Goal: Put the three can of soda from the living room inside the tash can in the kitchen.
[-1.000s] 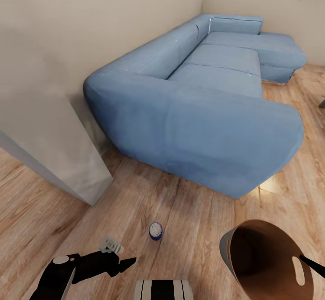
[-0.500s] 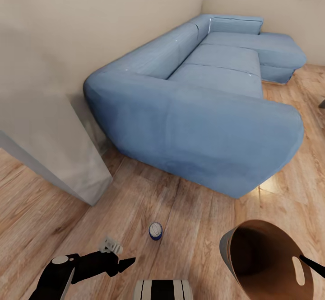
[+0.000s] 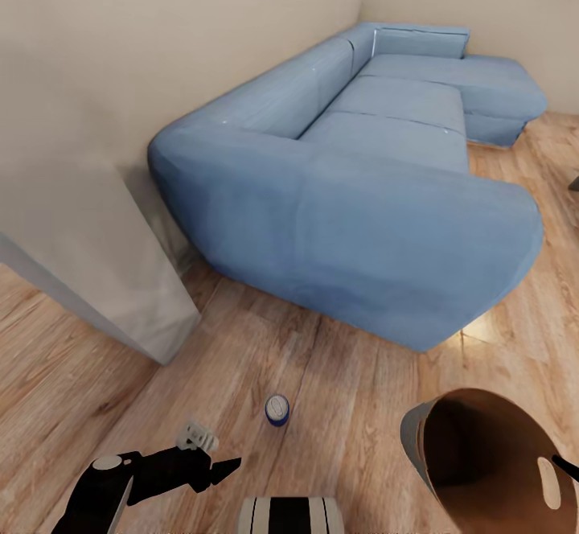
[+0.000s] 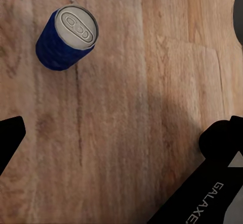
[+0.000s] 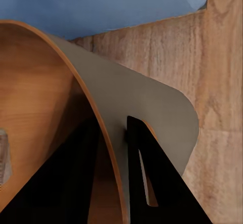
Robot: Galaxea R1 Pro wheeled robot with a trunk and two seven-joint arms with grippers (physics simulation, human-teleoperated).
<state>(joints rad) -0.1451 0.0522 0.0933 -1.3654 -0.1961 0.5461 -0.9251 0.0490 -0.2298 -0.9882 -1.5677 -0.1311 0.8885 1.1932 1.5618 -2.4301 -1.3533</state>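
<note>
One blue soda can with a silver top stands upright on the light wood floor, a short way in front of the blue sofa. In the left wrist view the blue can is beyond my fingers, off to one side of the gap. My left gripper hovers low over the floor just short of the can, open and empty. The grey trash can, wood-toned inside, is tilted at the lower right. My right gripper is shut on its rim, one finger inside and one outside. The two orange cans are out of view.
The long blue sofa fills the middle of the living room along the beige wall. A grey wall corner juts out at the left. Bare wood floor lies between the sofa and my base.
The trash can in my right gripper has shifted slightly right and down in the head view. The blue can and the left gripper have stayed put.
</note>
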